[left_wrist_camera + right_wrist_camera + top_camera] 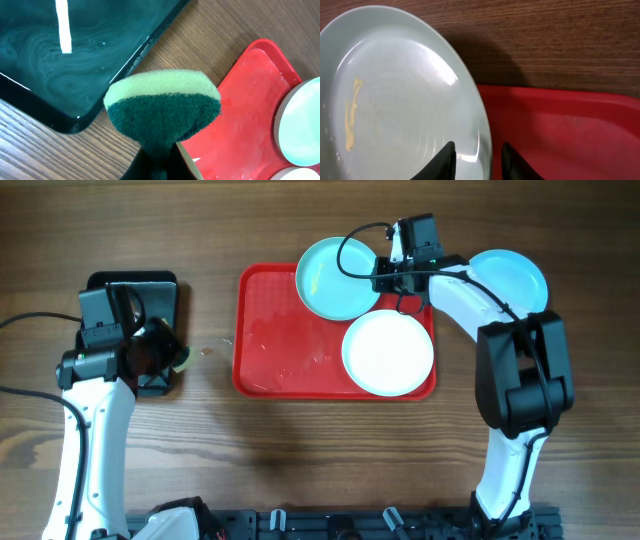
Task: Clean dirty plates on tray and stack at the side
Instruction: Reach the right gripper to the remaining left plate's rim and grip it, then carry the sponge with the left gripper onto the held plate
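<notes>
Overhead first: the red tray (262, 330) sits mid-worktop, the smeared aqua plate (330, 280) overhanging its far edge, the white plate (388, 352) on its right end, and a third plate (512, 275) off on the worktop (300, 460) to the right. The right gripper (386, 277) is right at the smeared plate's right-hand rim, so that arm is by far the nearer one. The left gripper (165, 358) hangs well away beside the black tray (130, 285). Over to the left wrist: that gripper is clenched on a sponge (162, 107), green scouring face towards us, and the black tray holds cloudy water, a detail the overhead never gives. Right wrist now: its fingers (445, 160) stand apart, straddling the plate's rim and not pinching it. Here the yellow smear (351, 120) reads most clearly, lying lengthwise on the plate's far-left side, away from the rim being straddled.
</notes>
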Available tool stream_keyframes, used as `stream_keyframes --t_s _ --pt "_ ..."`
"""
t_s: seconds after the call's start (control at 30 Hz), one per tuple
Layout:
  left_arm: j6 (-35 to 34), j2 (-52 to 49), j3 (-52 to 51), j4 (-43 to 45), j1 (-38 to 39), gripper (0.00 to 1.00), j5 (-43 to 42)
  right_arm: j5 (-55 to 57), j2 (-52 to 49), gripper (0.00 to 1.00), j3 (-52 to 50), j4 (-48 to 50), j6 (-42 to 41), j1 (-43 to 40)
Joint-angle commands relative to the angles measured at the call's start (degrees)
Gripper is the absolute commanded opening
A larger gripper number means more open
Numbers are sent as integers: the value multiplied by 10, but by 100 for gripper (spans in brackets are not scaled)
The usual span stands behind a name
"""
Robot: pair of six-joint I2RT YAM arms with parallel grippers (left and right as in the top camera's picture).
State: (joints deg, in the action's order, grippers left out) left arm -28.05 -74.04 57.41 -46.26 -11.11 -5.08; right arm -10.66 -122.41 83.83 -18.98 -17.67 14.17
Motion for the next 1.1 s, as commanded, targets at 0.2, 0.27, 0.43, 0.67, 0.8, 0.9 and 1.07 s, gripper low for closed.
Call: stream_keyframes --t_s 0.2,0.27,0.43,0.67,0.8,0.9,1.07 --pt "10 -2 7 4 -3 4 -9 1 -35 19 0 5 10 2" --pt "10 -2 7 4 -4 4 -9 -20 -35 9 0 7 10 3" --pt "10 -2 7 4 -3 4 -9 -96 -35 4 5 10 10 6" --pt "38 -2 7 22 7 4 -89 -177 -13 4 5 -23 12 43" --pt "41 -2 7 27 46 4 -99 -168 -12 4 6 -59 21 73" --pt "41 -2 7 35 78 4 -99 -123 -12 4 5 -77 34 87" --pt "35 -13 7 59 123 4 -99 -28 -11 4 6 -111 53 116"
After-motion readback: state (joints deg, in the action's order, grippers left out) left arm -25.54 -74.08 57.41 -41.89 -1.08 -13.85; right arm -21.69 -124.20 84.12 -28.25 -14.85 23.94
